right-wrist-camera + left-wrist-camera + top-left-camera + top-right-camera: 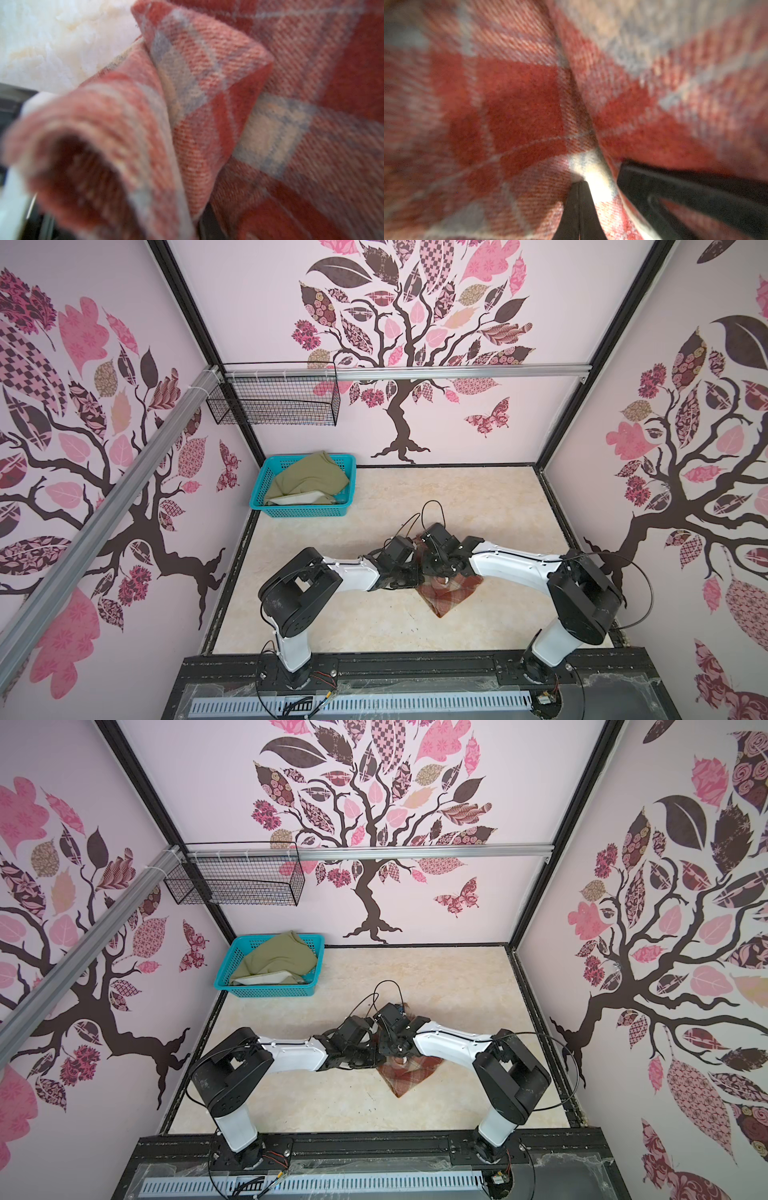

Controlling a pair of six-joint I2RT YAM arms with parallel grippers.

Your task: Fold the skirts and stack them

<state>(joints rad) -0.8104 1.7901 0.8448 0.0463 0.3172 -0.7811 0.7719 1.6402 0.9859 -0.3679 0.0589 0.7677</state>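
You have both arms meeting over the middle of the table (pixel 457 497), the left reaching in from eight o'clock and the right from four o'clock. Under them lies the plaid skirt (pixel 451 593), a little toward five o'clock from the table's centre. In both top views it shows as a rumpled rust-red and cream diamond with one corner pointing to six o'clock (pixel 409 1073). Most of its far half is hidden beneath the two wrists.

Your left gripper (pixel 601 174) is pressed together on that skirt. In the left wrist view a pale ridge of the plaid cloth (pixel 519 104) runs up beside the two shut black fingers (pixel 579 207).

Your right gripper (pixel 444 572) points down onto the same skirt, just beside the left one. Its wrist view is filled with plaid (pixel 207 83) – a fold raised close to the lens, with a rolled edge in front – and the fingers themselves do not show. Whether that hand is spread or pinching, I cannot tell.

The olive skirt (pixel 309 481) is well apart from all this, at about ten o'clock. It is heaped in the turquoise basket (pixel 299 511) in the far left corner, with pale lining showing along its near edge (pixel 278 959).
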